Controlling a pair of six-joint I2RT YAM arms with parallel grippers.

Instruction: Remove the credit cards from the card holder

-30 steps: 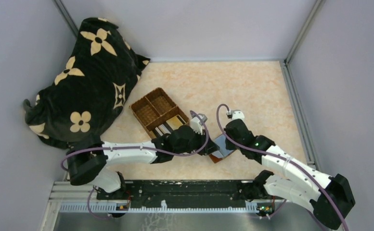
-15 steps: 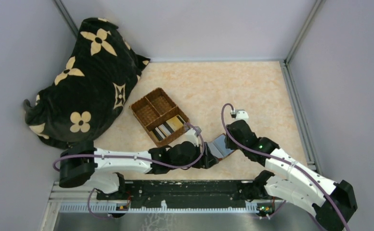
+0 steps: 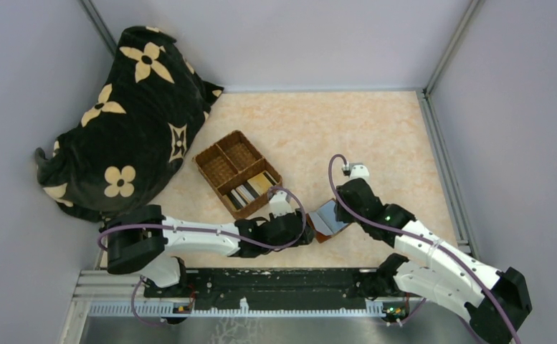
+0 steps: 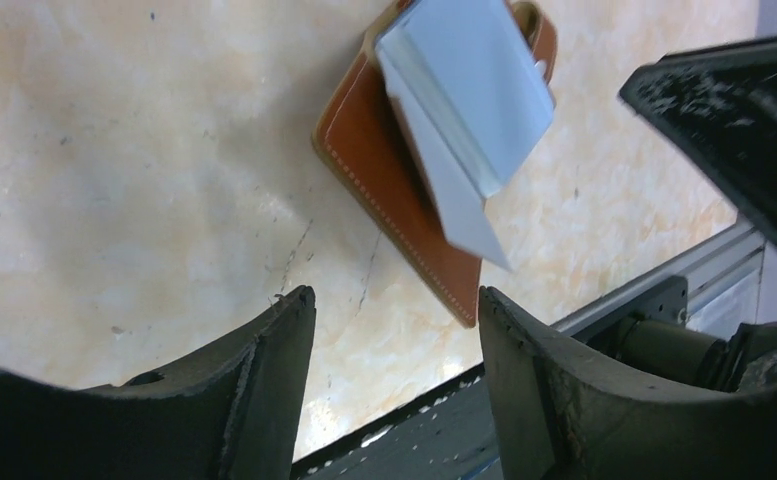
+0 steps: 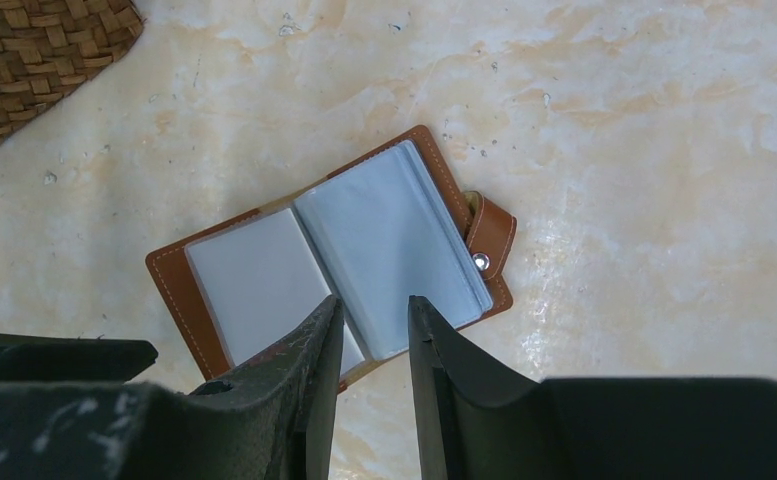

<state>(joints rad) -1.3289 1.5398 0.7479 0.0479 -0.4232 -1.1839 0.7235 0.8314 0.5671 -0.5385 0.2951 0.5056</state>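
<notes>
The reddish-brown card holder (image 5: 175, 287) lies open on the table, grey-blue sleeves (image 5: 394, 240) up and its snap strap to the right. It also shows in the top view, the card holder (image 3: 327, 219), and in the left wrist view, the card holder (image 4: 384, 170). My right gripper (image 5: 373, 303) hovers over its near edge, jaws a little apart, nothing between them. The left gripper (image 4: 396, 300) stands open just short of the holder's corner, empty. Several credit cards (image 3: 252, 189) lie in the basket's near compartment.
The woven three-compartment basket (image 3: 226, 152) stands left of the holder; its corner (image 5: 34, 45) shows in the right wrist view. A black flowered cushion (image 3: 125, 115) fills the back left. The metal rail (image 3: 261, 283) runs along the near edge.
Both grippers have opened. The left arm drew back from the basket toward the near edge, uncovering the cards there. The holder now lies flat and open under the right gripper.
</notes>
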